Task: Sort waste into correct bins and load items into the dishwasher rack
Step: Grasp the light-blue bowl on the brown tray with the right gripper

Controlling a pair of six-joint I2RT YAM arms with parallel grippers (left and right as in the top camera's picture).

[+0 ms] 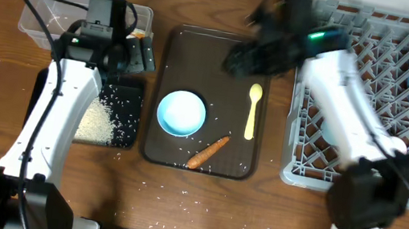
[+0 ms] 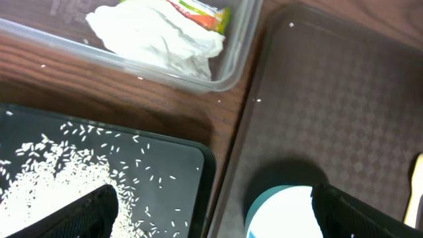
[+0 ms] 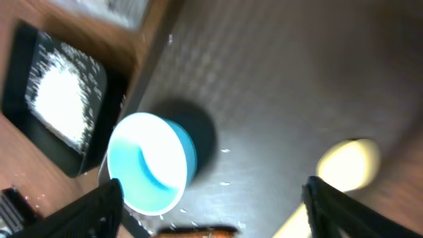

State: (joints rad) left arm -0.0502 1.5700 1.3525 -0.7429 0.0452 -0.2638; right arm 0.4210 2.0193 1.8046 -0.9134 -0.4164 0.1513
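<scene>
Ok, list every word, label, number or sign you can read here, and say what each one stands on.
No text can be read in any view.
On the snack wrapper, lying in the clear tub: coloured print, too blurred to read.
On the floor of the clear tub, left wrist view: faint marks, too faint to read.

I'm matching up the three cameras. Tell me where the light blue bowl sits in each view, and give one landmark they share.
Overhead: the bowl sits on the brown tray, left of the picture's centre.
Left wrist: bottom edge, right of centre, cut off by the frame.
Right wrist: lower left, whole but blurred.
Shared landmark: the black tray of rice, left of the bowl in all three.
</scene>
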